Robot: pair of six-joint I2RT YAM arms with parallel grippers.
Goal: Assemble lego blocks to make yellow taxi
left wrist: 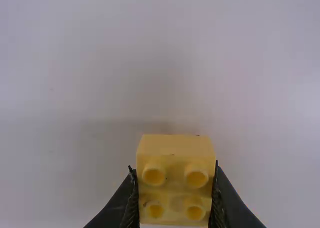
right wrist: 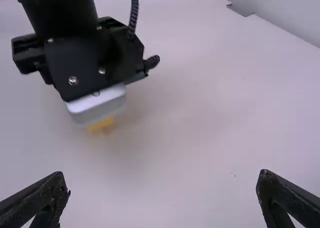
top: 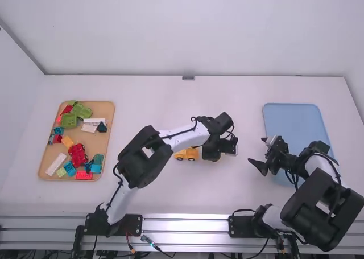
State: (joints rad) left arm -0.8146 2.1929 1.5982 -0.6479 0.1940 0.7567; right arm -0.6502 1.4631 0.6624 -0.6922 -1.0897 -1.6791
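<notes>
In the high view my left gripper is over the middle of the table, just right of a yellow wheeled piece that is partly covered by the left arm. My left gripper is shut on a yellow block, whose round studs face the wrist camera. Some yellow also peeks out below that gripper in the right wrist view. To the right, my right gripper stands open beside the blue tray, and its fingers are wide apart with nothing between them; the right gripper faces the left one.
A tan tray at the left holds several red, green, blue, white and yellow blocks. The blue tray lies at the right, its near part beneath the right arm. A wall rises behind the table's far edge.
</notes>
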